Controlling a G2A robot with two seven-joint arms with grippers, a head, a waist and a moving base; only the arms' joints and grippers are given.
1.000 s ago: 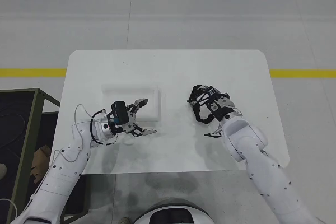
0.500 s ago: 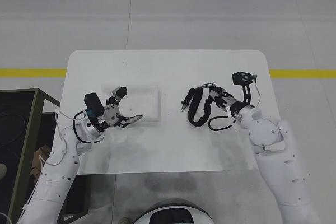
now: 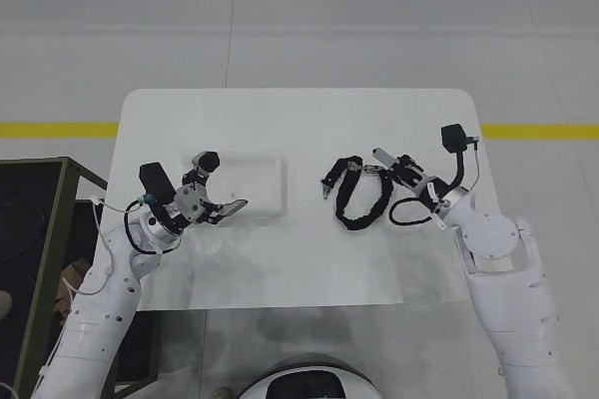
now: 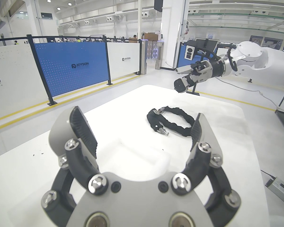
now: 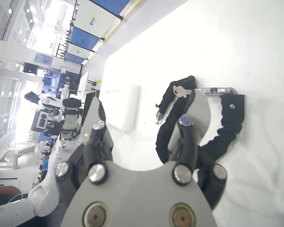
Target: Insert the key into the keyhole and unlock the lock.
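A black fabric-sleeved chain lock [image 3: 359, 199] lies in a loop right of the table's middle, with a metal plug end [image 3: 327, 186] pointing left. In the right wrist view a small silver key-like piece [image 5: 179, 90] sits on the lock [image 5: 232, 119] beside a metal bar [image 5: 217, 90]. My right gripper [image 3: 395, 171] hangs open above the lock's right end, holding nothing; the left wrist view shows the right gripper [image 4: 181, 78] well clear of the lock [image 4: 172, 121]. My left gripper [image 3: 216, 187] is open over the left part of a white foam tray [image 3: 260, 175].
The white table [image 3: 299, 259] has rounded corners. The foam tray [image 4: 142, 150] lies just ahead of my left gripper [image 4: 142, 131]. A dark cart [image 3: 25, 249] stands off the table's left side. A yellow floor line [image 3: 50, 130] runs behind.
The right gripper opened above the lock, which now lies spread out on the table. The left gripper shifted left, from the tray's right front corner to its left end.
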